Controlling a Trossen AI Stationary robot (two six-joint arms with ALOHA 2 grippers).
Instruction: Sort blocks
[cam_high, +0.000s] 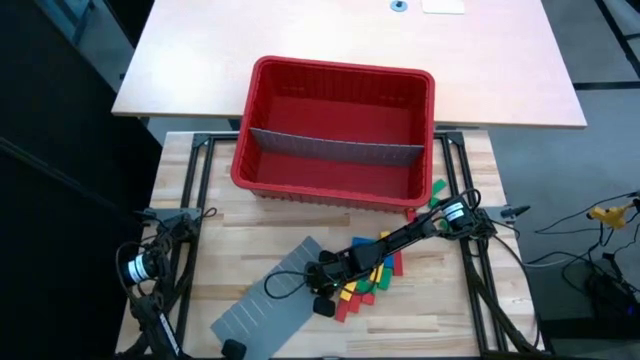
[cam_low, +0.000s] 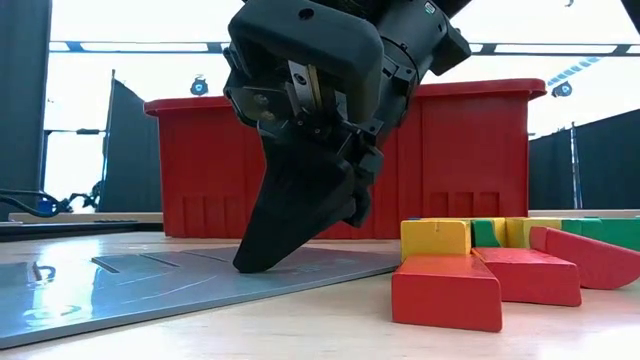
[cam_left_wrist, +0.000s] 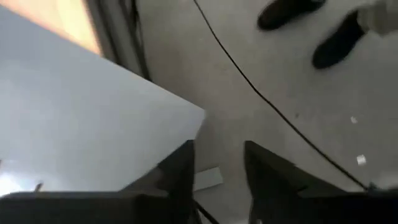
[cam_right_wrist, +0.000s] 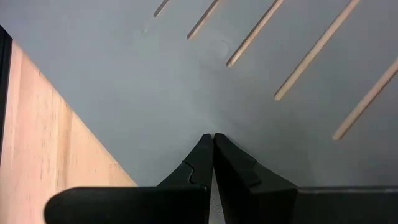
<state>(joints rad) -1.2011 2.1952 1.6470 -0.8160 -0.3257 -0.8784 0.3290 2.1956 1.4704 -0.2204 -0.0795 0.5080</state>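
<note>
Right gripper (cam_right_wrist: 213, 138) is pressing, fingers closed and empty, on the grey panel (cam_high: 275, 300); blocks (cam_high: 372, 278) at lower center look light, rigid, pinchable across narrow sides.

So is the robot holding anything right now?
No. The right gripper is shut with nothing between its tips, which press on the grey slotted panel. The left gripper is open and holds nothing.

Blocks (cam_high: 370, 283) right of panel (cam_high: 265, 315), in front of bin (cam_high: 340, 130)
</note>
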